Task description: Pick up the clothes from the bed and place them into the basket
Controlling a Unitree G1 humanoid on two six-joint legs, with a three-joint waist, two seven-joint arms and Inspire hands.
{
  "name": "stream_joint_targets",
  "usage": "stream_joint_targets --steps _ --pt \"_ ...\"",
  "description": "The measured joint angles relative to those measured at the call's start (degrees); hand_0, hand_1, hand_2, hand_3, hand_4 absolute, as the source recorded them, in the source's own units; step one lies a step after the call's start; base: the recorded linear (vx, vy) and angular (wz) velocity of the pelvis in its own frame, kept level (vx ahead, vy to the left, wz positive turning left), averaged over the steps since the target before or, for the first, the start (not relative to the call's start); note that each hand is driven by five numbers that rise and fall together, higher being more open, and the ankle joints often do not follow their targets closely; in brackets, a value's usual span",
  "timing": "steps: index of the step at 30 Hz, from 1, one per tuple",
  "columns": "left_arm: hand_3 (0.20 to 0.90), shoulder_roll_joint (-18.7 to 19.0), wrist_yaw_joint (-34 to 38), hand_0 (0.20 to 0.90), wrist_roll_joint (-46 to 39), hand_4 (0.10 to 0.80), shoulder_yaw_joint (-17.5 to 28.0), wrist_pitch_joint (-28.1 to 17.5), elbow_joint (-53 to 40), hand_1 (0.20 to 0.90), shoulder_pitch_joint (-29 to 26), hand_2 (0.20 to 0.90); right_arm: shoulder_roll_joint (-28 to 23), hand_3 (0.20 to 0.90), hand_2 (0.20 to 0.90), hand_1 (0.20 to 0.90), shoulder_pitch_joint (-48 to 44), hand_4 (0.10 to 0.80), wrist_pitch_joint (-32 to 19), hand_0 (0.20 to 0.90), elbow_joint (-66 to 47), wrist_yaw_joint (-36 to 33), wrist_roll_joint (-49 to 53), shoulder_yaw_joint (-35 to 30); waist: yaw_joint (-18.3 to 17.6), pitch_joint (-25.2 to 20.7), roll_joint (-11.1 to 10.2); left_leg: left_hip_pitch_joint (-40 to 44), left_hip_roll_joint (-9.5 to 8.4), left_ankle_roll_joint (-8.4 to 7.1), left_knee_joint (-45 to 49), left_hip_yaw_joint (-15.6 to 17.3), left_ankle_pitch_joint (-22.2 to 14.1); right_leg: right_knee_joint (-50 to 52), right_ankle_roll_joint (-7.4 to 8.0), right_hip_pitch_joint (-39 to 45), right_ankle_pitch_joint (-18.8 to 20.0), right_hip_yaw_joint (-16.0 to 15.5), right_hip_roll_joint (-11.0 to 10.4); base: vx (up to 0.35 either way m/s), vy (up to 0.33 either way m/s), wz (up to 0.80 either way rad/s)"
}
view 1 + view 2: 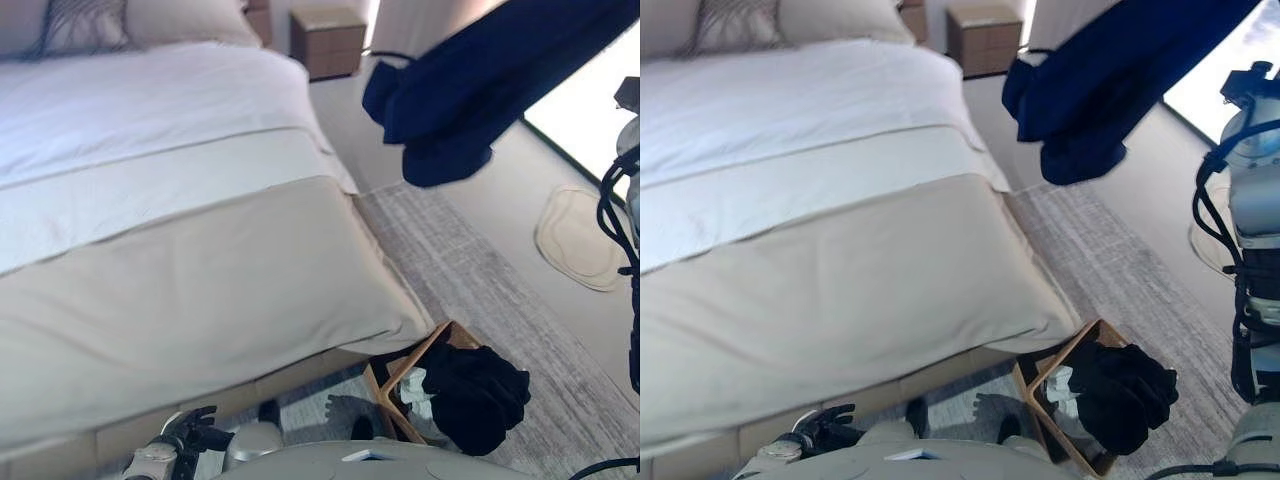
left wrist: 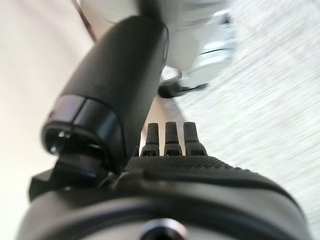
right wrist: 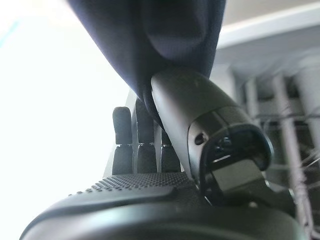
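Observation:
A dark navy garment (image 1: 470, 90) hangs in the air at the upper right, above the floor beside the bed (image 1: 200, 260). In the right wrist view my right hand (image 3: 145, 150) pinches this navy cloth (image 3: 150, 45) between thumb and fingers. The wooden-framed basket (image 1: 398, 378) stands on the rug by the bed's near corner, well below the garment, with black clothes (image 1: 478, 395) and a bit of white cloth in it. My left hand (image 1: 190, 428) is low at the bed's base at the lower left, fingers straight and empty, as its wrist view (image 2: 170, 140) shows.
The bed carries a white sheet, a beige cover and pillows (image 1: 85, 25) at its head. A wooden nightstand (image 1: 328, 40) stands at the back. A grey rug (image 1: 480, 270) runs beside the bed, and a round beige mat (image 1: 578, 240) lies at the right.

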Motion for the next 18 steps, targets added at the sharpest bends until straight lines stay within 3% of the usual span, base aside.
stream_joint_targets --steps 8,14,18 --pt "0.9 -1.4 -1.6 0.9 0.1 0.8 -3.7 0.5 -3.9 0.9 -4.0 0.9 -0.2 0.2 0.3 0.3 10.1 0.1 0.8 0.3 2.5 2.2 1.2 -2.7 -6.0 -1.3 1.4 1.8 1.3 -0.2 -0.3 3.7 -0.2 0.0 0.31 -0.1 0.2 3.8 1.2 0.023 -0.092 -0.26" --pt "0.9 -1.9 -2.8 0.9 1.3 0.8 -4.9 1.9 -3.4 0.9 -2.4 0.9 3.0 0.2 0.3 0.3 18.0 0.1 0.7 0.3 3.9 10.3 -0.8 -2.7 -7.2 -2.1 3.3 2.6 2.34 -0.55 -0.3 5.9 -0.6 -0.3 0.32 -0.7 0.2 6.1 2.2 0.036 -0.122 -0.21" --pt "0.9 -1.7 -2.8 0.9 2.7 0.8 -5.3 2.1 -3.1 0.9 -0.7 0.9 4.9 0.2 0.3 0.3 23.2 0.1 1.4 0.3 6.0 15.6 -3.5 -0.7 -7.4 -1.8 4.9 2.0 2.67 -0.54 -0.1 6.7 -0.6 -0.1 0.09 -2.0 0.3 7.2 2.6 -0.12 -0.101 -0.12"
